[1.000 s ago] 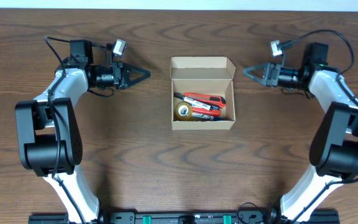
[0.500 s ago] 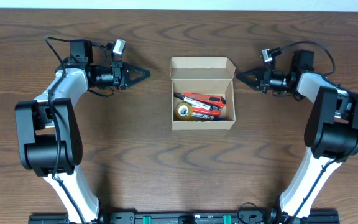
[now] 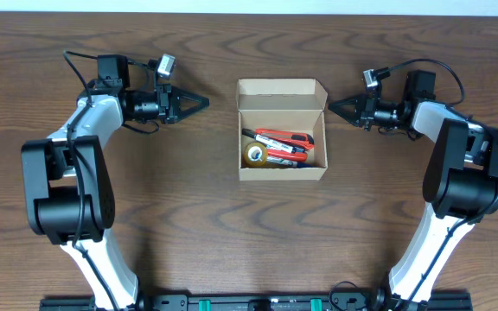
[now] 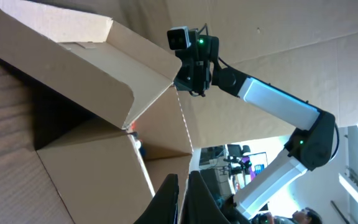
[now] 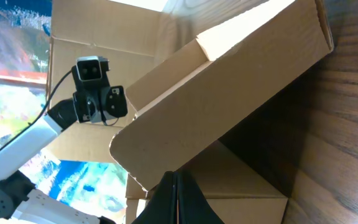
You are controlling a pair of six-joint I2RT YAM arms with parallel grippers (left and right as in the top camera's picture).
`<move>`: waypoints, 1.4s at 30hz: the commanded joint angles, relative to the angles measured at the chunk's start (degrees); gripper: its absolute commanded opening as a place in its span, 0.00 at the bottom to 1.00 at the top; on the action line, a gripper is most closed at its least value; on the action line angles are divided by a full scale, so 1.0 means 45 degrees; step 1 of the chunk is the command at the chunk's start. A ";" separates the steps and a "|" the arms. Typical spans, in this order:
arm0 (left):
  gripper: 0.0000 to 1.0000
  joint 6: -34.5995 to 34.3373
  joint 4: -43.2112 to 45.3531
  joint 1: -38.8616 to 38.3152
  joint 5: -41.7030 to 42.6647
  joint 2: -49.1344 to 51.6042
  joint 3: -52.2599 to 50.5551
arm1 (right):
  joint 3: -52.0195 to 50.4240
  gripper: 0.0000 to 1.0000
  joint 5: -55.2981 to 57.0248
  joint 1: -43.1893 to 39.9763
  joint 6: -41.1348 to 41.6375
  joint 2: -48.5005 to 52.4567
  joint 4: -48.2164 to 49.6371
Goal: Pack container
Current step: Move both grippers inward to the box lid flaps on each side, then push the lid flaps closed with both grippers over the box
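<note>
Overhead, the wooden table (image 3: 188,216) carries the container (image 3: 282,93) midway between its side edges and nearer the far edge, with its flap lid open. The left gripper (image 3: 204,102) and right gripper (image 3: 334,104) point at it from either side, jaws pressed together and empty. Inside lie a red and black item (image 3: 284,138) and a yellowish roll (image 3: 254,154).

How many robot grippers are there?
2. The left gripper is left of the box, the right gripper right of it, both shut, pointing at it. No others show.
</note>
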 commanded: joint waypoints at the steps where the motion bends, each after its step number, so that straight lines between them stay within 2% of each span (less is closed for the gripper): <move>1: 0.06 -0.0719 0.0466 0.0010 0.0034 0.0743 -0.0039 | 0.0000 0.01 -0.0102 -0.0029 0.0330 0.0044 0.0044; 10: 0.06 -0.2108 0.2137 -0.0243 0.0330 0.1783 -0.0039 | 0.0000 0.01 -0.0063 -0.0024 0.1457 0.0612 0.0622; 17: 0.06 -0.4061 0.3881 -0.0452 -0.0083 0.1787 -0.0039 | 0.0000 0.01 -0.0316 -0.0005 0.1554 0.1219 0.0962; 22: 0.06 -0.4823 0.4605 -0.0675 -0.0359 0.1787 -0.0039 | 0.0000 0.01 -0.0233 -0.0005 0.1647 0.1428 0.1088; 42: 0.06 -0.5139 0.4643 -0.0908 -0.0602 0.2618 -0.0039 | 0.0000 0.01 -0.0155 0.0427 0.2458 0.1637 0.2016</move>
